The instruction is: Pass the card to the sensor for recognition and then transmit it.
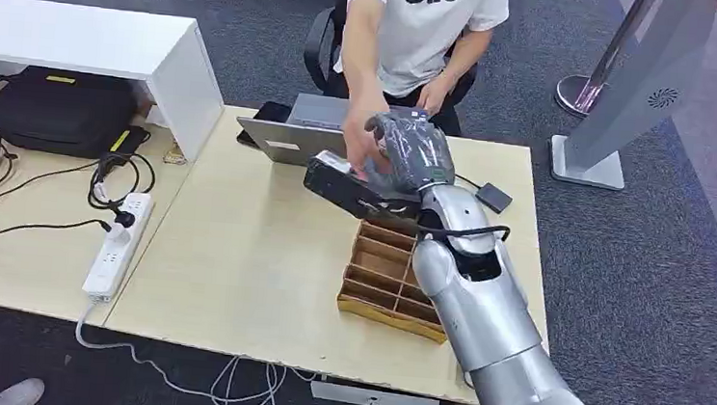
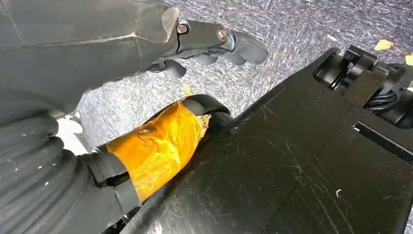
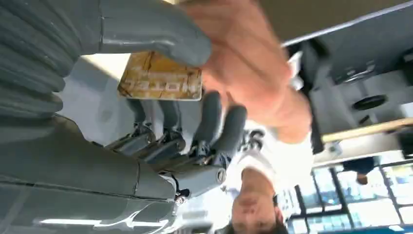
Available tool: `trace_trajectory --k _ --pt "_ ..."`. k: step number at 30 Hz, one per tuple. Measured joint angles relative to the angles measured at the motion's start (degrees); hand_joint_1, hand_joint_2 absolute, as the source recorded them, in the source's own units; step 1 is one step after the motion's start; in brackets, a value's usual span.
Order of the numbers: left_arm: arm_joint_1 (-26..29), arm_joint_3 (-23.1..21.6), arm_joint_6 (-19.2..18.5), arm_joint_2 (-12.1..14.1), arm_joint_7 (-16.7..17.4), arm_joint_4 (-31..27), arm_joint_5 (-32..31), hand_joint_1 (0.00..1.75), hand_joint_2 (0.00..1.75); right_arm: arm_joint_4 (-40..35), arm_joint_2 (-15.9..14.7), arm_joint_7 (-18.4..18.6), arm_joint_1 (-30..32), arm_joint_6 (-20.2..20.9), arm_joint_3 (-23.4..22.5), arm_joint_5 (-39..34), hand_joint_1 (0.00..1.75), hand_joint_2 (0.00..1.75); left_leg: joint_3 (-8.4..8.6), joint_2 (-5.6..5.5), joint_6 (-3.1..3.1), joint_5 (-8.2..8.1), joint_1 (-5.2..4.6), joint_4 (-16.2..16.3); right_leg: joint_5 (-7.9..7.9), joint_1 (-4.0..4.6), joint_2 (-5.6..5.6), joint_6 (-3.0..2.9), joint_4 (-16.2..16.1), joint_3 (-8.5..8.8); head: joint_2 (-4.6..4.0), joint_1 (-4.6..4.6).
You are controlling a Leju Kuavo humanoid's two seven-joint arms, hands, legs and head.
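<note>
My right hand (image 1: pixel 409 148) reaches over the far side of the table toward a seated person. In the right wrist view my hand (image 3: pixel 146 122) holds a gold card (image 3: pixel 160 78), with the thumb on one face and the fingers behind it. The person's hand (image 3: pixel 248 73) is on the card's far end, and in the head view that hand (image 1: pixel 364 143) meets mine. A black camera box (image 1: pixel 341 187) is mounted on my right wrist just below my hand. My left hand (image 2: pixel 195 44) hangs over grey carpet with nothing in it, its fingers apart from the yellow-taped thumb (image 2: pixel 158 146).
A wooden divided box (image 1: pixel 389 277) sits on the table under my right forearm. A grey laptop (image 1: pixel 292 139) stands at the far edge, a small black pad (image 1: pixel 493 197) at the right. A power strip (image 1: pixel 118 242) and cables lie on the left. A grey post base (image 1: pixel 590 163) stands right.
</note>
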Motion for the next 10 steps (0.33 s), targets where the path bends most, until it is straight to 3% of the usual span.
trace_trajectory --k 5,10 --pt "0.0 -0.7 0.1 0.0 0.2 0.0 0.0 0.0 1.75 0.0 0.0 -3.3 0.1 -0.6 -1.7 -11.2 0.0 1.75 0.0 0.0 0.0 0.0 -0.01 0.0 0.0 -0.01 -0.01 0.0 0.0 0.0 0.0 0.0" --pt "0.0 -1.4 0.3 0.0 0.4 0.0 0.0 0.0 1.75 0.2 0.0 -7.0 0.5 -0.2 -6.4 -22.4 0.0 1.75 0.01 -0.01 0.0 0.0 -0.01 0.0 0.0 -0.01 -0.01 0.0 0.0 0.0 0.0 0.0"
